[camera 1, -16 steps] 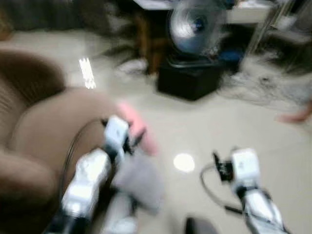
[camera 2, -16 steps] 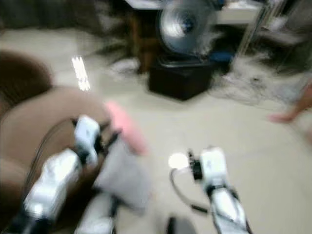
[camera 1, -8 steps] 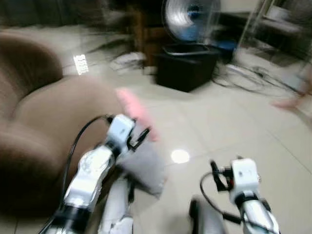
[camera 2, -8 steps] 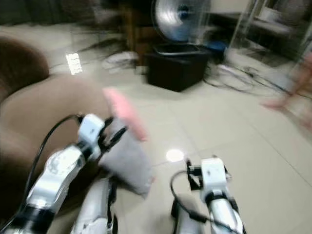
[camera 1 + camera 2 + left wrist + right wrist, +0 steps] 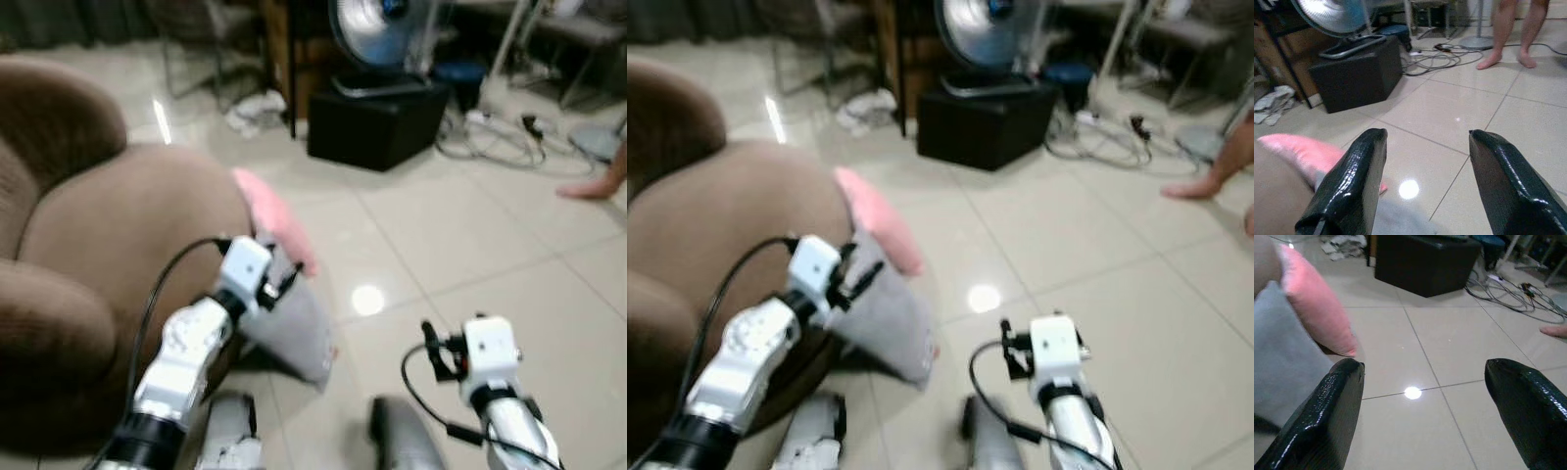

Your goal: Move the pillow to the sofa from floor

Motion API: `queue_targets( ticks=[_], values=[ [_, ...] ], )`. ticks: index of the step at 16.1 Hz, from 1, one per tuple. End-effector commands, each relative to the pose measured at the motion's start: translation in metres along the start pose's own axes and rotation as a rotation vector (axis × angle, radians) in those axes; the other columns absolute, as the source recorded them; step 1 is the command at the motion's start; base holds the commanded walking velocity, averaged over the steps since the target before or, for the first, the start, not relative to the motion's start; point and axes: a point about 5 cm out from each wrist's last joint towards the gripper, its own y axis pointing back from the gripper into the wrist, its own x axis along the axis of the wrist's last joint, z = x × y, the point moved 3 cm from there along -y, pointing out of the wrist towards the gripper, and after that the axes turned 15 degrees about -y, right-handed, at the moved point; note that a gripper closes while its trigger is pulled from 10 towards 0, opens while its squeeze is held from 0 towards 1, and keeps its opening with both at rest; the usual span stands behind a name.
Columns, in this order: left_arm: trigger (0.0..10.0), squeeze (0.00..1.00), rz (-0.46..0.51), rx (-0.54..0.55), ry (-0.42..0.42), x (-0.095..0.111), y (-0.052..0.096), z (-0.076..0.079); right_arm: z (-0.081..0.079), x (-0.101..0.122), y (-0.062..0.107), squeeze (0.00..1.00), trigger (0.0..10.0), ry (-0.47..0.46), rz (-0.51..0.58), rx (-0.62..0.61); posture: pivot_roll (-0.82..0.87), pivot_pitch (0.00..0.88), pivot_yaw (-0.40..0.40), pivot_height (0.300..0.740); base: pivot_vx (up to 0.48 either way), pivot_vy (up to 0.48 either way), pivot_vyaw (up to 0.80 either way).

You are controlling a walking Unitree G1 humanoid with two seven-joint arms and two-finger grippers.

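Note:
A pink pillow (image 5: 274,220) leans on the rounded front of the brown sofa (image 5: 118,225), its lower end near the floor. Under it a grey pillow (image 5: 306,333) slumps against the sofa's base on the tiles. My left gripper (image 5: 284,279) hovers just over the grey pillow's upper edge. Its fingers (image 5: 1352,186) stand open with only floor and a strip of grey pillow (image 5: 1400,223) between them. My right gripper (image 5: 436,354) is held low to the right, over bare tiles. It is open too, and both pillows lie off to one side of its fingers (image 5: 1327,411).
A black box (image 5: 377,122) with a standing fan (image 5: 377,24) on it sits ahead on the floor. Cables (image 5: 500,137) trail to the right of it. A person's bare foot (image 5: 593,186) is at the right edge. Crumpled cloth (image 5: 255,108) lies near wooden furniture legs.
The camera has swung and the blur has cleared. My left gripper stays at the grey pillow's top edge and remains open. The right arm holds about the same pose.

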Motion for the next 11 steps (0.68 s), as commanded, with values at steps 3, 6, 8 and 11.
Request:
queue_targets(
  ticks=[3,6,8,11],
  values=[
    [10.0,0.00,-0.018,0.022,-0.023,-0.0033,0.0040,-0.0100,-0.0038,0.0044,-0.0009,0.00,10.0,0.023,0.014,0.013,-0.01,0.008,-0.016,0.575,0.426,0.000,-0.21],
    [10.0,0.00,-0.023,0.024,-0.028,-0.0039,0.0042,-0.0103,-0.0043,0.0035,-0.0010,0.00,10.0,0.032,0.012,0.020,-0.01,0.010,-0.016,0.575,0.426,0.000,0.00],
    [10.0,0.00,-0.025,0.024,-0.031,-0.0041,0.0045,-0.0107,-0.0061,0.0021,-0.0012,0.00,10.0,0.069,0.002,0.039,-0.01,0.018,-0.014,0.575,0.414,0.000,0.00],
    [10.0,0.00,-0.052,0.022,-0.041,-0.0097,0.0072,-0.0110,-0.0048,-0.0020,-0.0003,0.00,10.0,0.029,-0.014,0.031,-0.01,0.028,-0.013,0.575,0.125,0.000,0.00]
  ],
)
